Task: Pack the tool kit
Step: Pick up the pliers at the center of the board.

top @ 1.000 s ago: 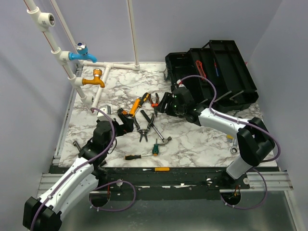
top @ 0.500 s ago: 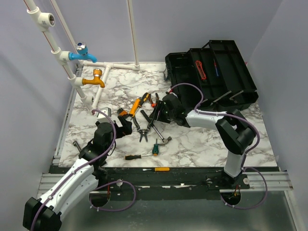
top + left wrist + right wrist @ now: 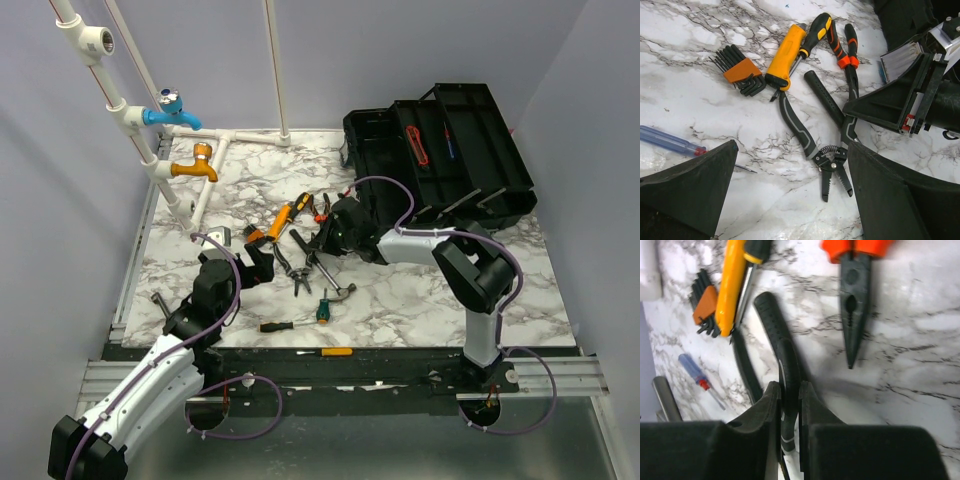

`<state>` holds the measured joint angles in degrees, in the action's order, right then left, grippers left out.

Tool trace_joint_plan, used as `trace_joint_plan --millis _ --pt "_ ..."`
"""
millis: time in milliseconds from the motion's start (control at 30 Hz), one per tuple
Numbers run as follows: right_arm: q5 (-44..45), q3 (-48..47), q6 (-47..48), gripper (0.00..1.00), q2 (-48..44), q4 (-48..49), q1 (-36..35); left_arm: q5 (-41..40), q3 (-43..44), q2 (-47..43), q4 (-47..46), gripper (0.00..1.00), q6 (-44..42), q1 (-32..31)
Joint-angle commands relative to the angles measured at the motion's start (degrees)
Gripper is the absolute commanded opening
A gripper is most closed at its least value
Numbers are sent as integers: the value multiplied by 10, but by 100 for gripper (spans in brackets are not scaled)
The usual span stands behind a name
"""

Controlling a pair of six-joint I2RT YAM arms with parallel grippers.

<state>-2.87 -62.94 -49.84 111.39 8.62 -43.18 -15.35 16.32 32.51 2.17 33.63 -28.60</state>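
The tool kit's black toolbox (image 3: 440,150) stands open at the back right. Loose tools lie mid-table: black wire-stripping pliers (image 3: 832,162) (image 3: 298,268), a yellow knife (image 3: 785,55), orange-handled pliers (image 3: 850,55) (image 3: 852,315), an orange hex-key set (image 3: 740,72) and a hammer (image 3: 340,290). My right gripper (image 3: 789,387) (image 3: 322,242) is down among them, shut on a black rubber tool handle (image 3: 775,325) (image 3: 825,97). That handle belongs to the wire-stripping pliers. My left gripper (image 3: 790,200) (image 3: 262,262) hangs open well above the marble beside the stripper's jaws, holding nothing.
White pipes with a blue tap (image 3: 170,110) and an orange tap (image 3: 195,168) stand at the back left. A blue screwdriver (image 3: 670,141) lies near my left finger. A green screwdriver (image 3: 323,308) and an orange-black one (image 3: 275,326) lie toward the front, a yellow one (image 3: 330,351) at the table edge.
My right arm moved down and slightly left at the tool pile, and its jaws closed on the black handle. The left arm barely moved.
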Motion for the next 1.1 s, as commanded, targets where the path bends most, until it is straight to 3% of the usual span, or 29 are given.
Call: trace_joint_plan --millis 0,200,500,800,1067 --pt "-16 -17 17 6 7 16 -5 2 -7 -3 -19 93 -8 2" --pt "-3 2 50 1 -29 22 -5 8 -18 -11 -37 92 -8 2" --pt "-2 31 120 1 -81 36 -5 17 -26 -24 -49 91 -10 2" --pt "16 87 142 1 -120 112 -4 65 -33 -21 -89 90 -16 2" --pt "14 95 158 1 -174 121 -5 64 -49 -42 -94 90 -18 2"
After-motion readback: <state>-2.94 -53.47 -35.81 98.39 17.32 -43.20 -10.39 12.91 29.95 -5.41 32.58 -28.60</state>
